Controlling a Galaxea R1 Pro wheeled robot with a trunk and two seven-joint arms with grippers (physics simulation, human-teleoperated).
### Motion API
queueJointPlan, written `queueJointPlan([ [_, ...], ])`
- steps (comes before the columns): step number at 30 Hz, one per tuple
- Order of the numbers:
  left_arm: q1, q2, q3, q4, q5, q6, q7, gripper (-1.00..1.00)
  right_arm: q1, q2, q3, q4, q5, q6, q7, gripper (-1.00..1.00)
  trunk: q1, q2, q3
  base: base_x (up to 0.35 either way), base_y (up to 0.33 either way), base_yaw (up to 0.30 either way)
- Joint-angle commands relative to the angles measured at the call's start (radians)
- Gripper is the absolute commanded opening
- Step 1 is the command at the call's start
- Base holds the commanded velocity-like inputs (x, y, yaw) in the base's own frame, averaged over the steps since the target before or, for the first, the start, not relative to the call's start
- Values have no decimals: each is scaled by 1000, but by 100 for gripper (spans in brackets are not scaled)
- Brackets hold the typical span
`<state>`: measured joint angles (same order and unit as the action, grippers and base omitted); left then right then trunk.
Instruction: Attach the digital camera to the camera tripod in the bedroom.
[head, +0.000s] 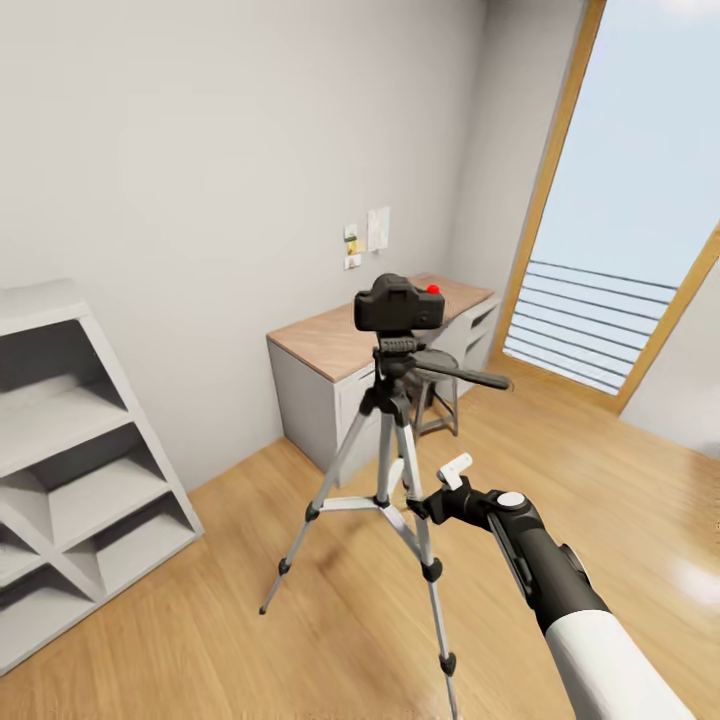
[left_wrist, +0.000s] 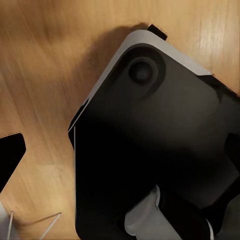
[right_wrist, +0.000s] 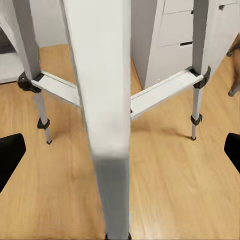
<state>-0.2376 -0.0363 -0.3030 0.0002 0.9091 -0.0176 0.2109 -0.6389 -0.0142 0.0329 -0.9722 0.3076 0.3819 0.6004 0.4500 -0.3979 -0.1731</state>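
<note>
Digital camera (head: 399, 304) up on camera tripod (head: 397, 470), well above right gripper (head: 432, 497), spread wide around a leg.

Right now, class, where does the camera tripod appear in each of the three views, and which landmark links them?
Head view: camera tripod stands centre, digital camera on top.
Left wrist view: not identifiable.
Right wrist view: its near leg runs down the middle, two others behind.
Shared landmark: the light wood floor.
</note>
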Motion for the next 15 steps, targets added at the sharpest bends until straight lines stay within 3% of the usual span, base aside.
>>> queueJointPlan([
  [1, -1, 0, -8, 0, 8, -2, 4, 100, -1, -1, 1, -1, 8, 3, 5, 100, 0, -2, -2, -298, -125, 0],
  [7, 0, 0, -8, 0, 8, -2, 4, 100, -1, -1, 1, 0, 8, 3, 4, 100, 0, -2, -2, -251, -108, 0],
  [15, 0, 0, -8, 0, 8, -2, 4, 100, -1, -1, 1, 1, 7, 4, 4, 100, 0, -2, -2, -68, -31, 0],
])
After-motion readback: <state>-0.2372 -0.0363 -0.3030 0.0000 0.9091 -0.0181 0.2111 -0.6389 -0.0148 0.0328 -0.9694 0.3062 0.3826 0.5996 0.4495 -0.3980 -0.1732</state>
